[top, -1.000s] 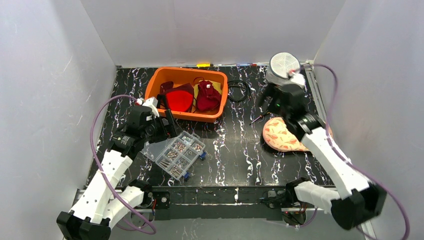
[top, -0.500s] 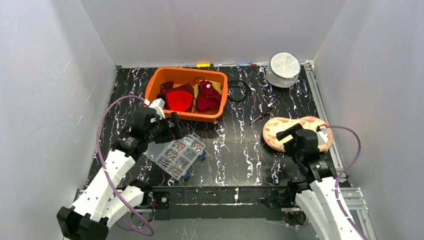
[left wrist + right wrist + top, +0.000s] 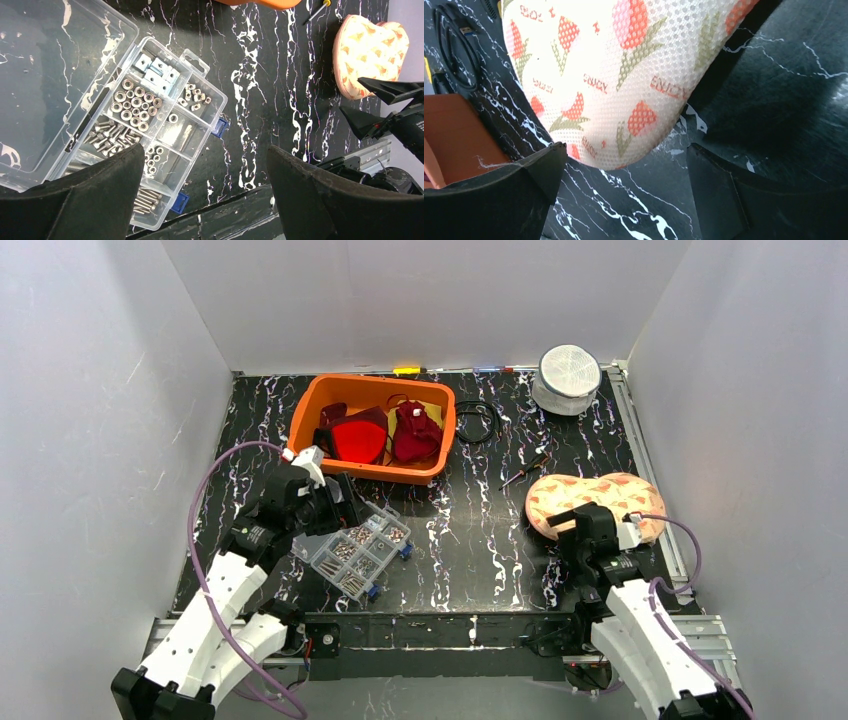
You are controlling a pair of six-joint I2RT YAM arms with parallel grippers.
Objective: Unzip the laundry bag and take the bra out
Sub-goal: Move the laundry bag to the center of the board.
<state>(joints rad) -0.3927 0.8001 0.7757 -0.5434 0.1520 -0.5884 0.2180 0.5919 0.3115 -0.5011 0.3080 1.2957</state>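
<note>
The laundry bag (image 3: 600, 502) is a white mesh pouch with a red tulip print, lying flat on the right of the black marbled table. It also shows in the left wrist view (image 3: 367, 52) and fills the top of the right wrist view (image 3: 624, 65). No zipper pull and no bra show; the bra is hidden. My right gripper (image 3: 563, 523) is open and empty at the bag's near left edge, its jaws (image 3: 625, 152) set wide just short of the bag's rim. My left gripper (image 3: 340, 504) is open and empty above a clear screw box (image 3: 150, 130).
An orange basket (image 3: 312, 405) with red garments stands at the back centre-left. The screw box (image 3: 355, 548) lies open by the left arm. A black cable (image 3: 478, 420), a screwdriver (image 3: 522, 473) and a white round mesh container (image 3: 568, 378) lie at the back right.
My right arm has pulled back from the round container at the back right to the bag's near left edge. My left gripper has drifted slightly nearer over the screw box.
</note>
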